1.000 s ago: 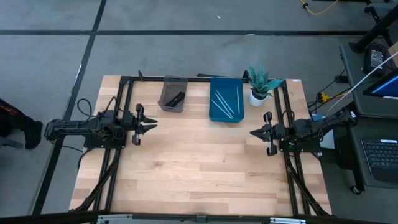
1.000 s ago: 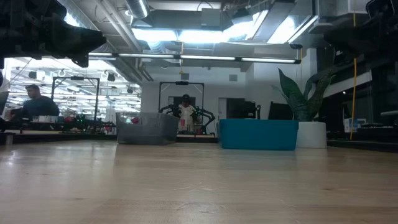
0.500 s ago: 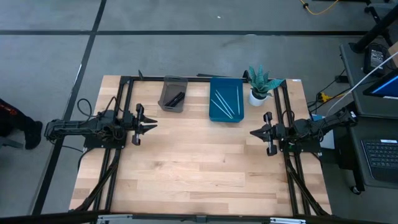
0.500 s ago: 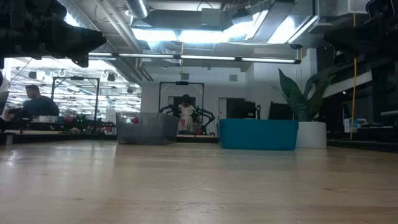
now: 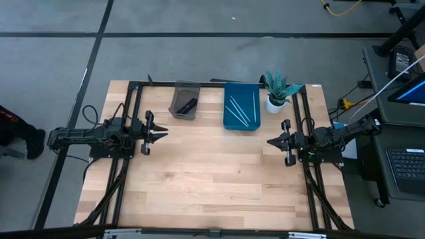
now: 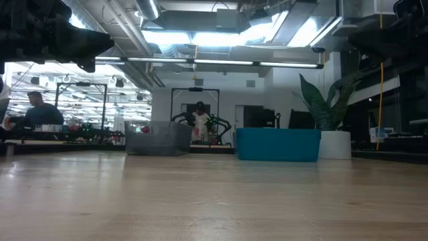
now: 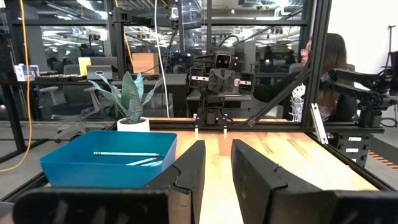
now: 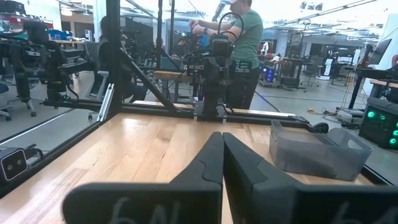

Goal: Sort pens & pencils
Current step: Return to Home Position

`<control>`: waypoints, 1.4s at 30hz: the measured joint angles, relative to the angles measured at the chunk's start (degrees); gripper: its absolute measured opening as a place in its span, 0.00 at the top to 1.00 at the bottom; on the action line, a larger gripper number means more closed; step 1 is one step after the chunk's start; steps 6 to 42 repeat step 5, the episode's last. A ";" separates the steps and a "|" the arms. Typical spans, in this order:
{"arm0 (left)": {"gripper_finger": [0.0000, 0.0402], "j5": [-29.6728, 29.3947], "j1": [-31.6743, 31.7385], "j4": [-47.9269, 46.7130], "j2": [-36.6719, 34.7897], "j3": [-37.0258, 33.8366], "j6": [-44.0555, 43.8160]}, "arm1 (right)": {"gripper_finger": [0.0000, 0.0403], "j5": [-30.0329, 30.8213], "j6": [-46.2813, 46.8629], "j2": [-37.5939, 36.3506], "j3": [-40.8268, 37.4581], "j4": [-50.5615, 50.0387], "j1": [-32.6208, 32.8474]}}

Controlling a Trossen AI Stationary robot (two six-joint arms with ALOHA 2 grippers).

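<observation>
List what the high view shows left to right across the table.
Left gripper, open → grey bin holding black pens → blue bin holding pale pens → right gripper, shut. The potted plant overlaps the right gripper's span, so it is left out.

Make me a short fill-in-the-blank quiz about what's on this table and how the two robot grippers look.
1. The pens lying in the grey bin are ____ in colour.
2. The blue tray sits between the grey bin and the potted ____.
3. The left gripper is open, while the right gripper is ____.
Missing words: black; plant; shut.
</observation>
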 joint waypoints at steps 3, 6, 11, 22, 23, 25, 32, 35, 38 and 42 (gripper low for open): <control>0.82 -0.01 -0.01 0.00 -0.01 0.00 0.00 | 0.99 0.00 0.05 0.00 0.00 0.01 0.00; 0.82 0.00 0.01 0.00 -0.02 0.00 -0.01 | 0.99 0.00 0.02 0.00 0.00 0.00 0.00; 0.82 0.00 0.01 0.00 -0.02 0.00 -0.01 | 0.99 0.00 0.02 0.00 0.00 0.00 0.00; 0.82 0.00 0.01 0.00 -0.02 0.00 -0.01 | 0.99 0.00 0.02 0.00 0.00 0.00 0.00; 0.82 0.00 0.01 0.00 -0.02 0.00 -0.01 | 0.99 0.00 0.02 0.00 0.00 0.00 0.00; 0.82 0.00 0.01 0.00 -0.02 0.00 -0.01 | 0.99 0.00 0.02 0.00 0.00 0.00 0.00; 0.82 0.00 0.01 0.00 -0.02 0.00 -0.01 | 0.99 0.00 0.02 0.00 0.00 0.00 0.00; 0.82 0.00 0.01 0.00 -0.02 0.00 -0.01 | 0.99 0.00 0.02 0.00 0.00 0.00 0.00; 0.82 0.00 0.01 0.00 -0.02 0.00 -0.01 | 0.99 0.00 0.02 0.00 0.00 0.00 0.00; 0.82 0.00 0.01 0.00 -0.02 0.00 -0.01 | 0.99 0.00 0.02 0.00 0.00 0.00 0.00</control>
